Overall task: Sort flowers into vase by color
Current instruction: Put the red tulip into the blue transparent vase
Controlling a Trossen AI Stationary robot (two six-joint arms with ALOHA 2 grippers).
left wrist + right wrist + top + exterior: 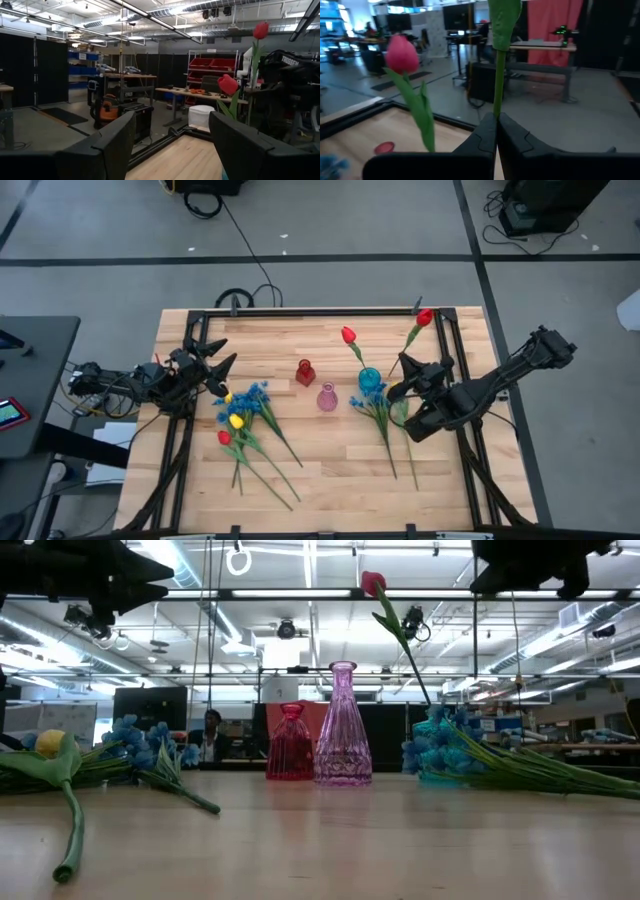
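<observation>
My right gripper is at the table's right, shut on the green stem of a red tulip that stands about upright. Another red tulip has its stem in the teal vase. Blue flowers lie beside that vase, stems on the table. A red vase and a pink vase stand mid-table. Yellow tulips, a red tulip and blue flowers lie in a pile at the left. My left gripper hovers open above that pile, touching nothing. My right gripper pinches the tulip's stem between its two shut fingers, well below the blossom. The fingers reach in level from the table's right side and lie across the stem. The tulip stands about upright, lifted clear of the table; the stem below the fingers is in view.
A black frame runs along the table's far edge and sides. The wooden top is bare between the two flower piles but for the red and pink vases. A black side table stands off the left edge.
</observation>
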